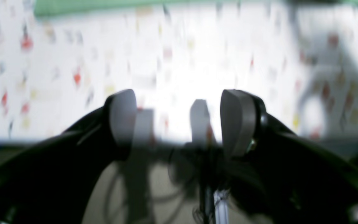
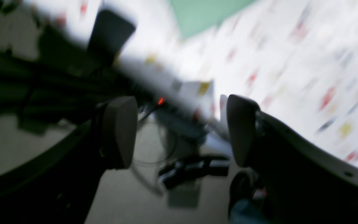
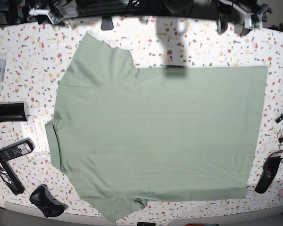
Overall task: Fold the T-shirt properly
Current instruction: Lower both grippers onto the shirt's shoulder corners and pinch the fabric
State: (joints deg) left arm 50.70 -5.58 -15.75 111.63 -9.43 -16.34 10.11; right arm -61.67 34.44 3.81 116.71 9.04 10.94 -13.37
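T-shirt lies flat; remote beside it — left gripper, right gripper both agape, empty.

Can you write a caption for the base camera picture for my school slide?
A pale green T-shirt lies spread flat on a speckled table, waiting to be folded.

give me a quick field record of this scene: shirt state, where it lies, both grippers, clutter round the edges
shirt: T-shirt spread flat, not yet folded
surface: speckled white table
shirt layout: collar end toward base view's left, hem toward its right
left gripper: open, empty, near the table edge
right gripper: open, empty, off the shirt
clutter: remote control, game controller at the base view's lower left
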